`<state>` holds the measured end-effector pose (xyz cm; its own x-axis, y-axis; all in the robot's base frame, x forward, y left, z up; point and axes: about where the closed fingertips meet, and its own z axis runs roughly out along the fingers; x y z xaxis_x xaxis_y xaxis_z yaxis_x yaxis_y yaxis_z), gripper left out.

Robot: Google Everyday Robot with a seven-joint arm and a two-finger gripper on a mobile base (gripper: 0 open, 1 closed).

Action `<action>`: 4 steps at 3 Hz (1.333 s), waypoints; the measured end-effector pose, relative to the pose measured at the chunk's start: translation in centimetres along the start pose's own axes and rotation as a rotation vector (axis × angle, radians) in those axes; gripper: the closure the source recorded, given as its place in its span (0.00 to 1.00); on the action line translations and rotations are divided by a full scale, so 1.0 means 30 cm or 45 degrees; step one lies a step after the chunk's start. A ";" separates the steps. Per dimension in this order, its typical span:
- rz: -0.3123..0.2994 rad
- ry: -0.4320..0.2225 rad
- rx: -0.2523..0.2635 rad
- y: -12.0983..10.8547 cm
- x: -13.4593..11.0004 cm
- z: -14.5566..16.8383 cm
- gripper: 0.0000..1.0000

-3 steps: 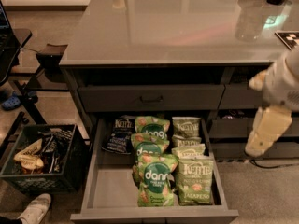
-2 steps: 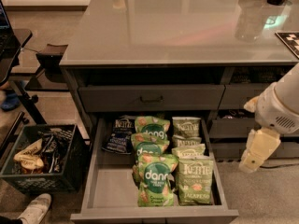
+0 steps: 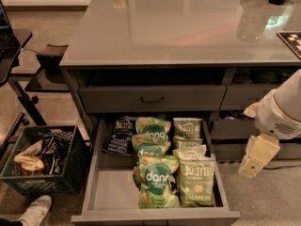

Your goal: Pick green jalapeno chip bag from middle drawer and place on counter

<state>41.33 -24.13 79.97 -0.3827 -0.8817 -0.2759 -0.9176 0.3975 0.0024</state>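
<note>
The middle drawer [image 3: 110, 187] stands pulled open below the counter [image 3: 188, 27]. Pale olive-green Kettle jalapeno chip bags fill its right column; the front one [image 3: 196, 182] shows "JALAPENO" lettering near its bottom, and others [image 3: 187, 127] are stacked behind it. Brighter green dang bags [image 3: 157, 180] fill the middle column, and a dark blue Kettle bag [image 3: 120, 135] lies at the back left. My gripper [image 3: 256, 157] hangs from the white arm [image 3: 280, 112], pointing down, outside the drawer's right side and above the floor. It holds nothing that I can see.
A shallower shut drawer with a small dark handle [image 3: 153, 99] sits above the open one. A dark crate of snacks [image 3: 42, 159] and a white shoe [image 3: 35, 211] are on the floor at left. A checkered board [image 3: 291, 39] lies on the counter's right edge.
My arm and gripper have come down and slightly left, nearer the drawer's right side. The bags and the drawer have not moved.
</note>
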 end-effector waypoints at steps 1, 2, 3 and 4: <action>0.107 -0.096 -0.098 0.050 0.066 0.189 0.00; 0.292 -0.208 -0.150 0.094 0.164 0.425 0.00; 0.481 -0.283 -0.133 0.085 0.237 0.605 0.00; 0.597 -0.358 -0.038 0.021 0.253 0.704 0.00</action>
<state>40.13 -25.19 57.58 -0.7117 -0.5085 -0.4847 -0.6599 0.7205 0.2132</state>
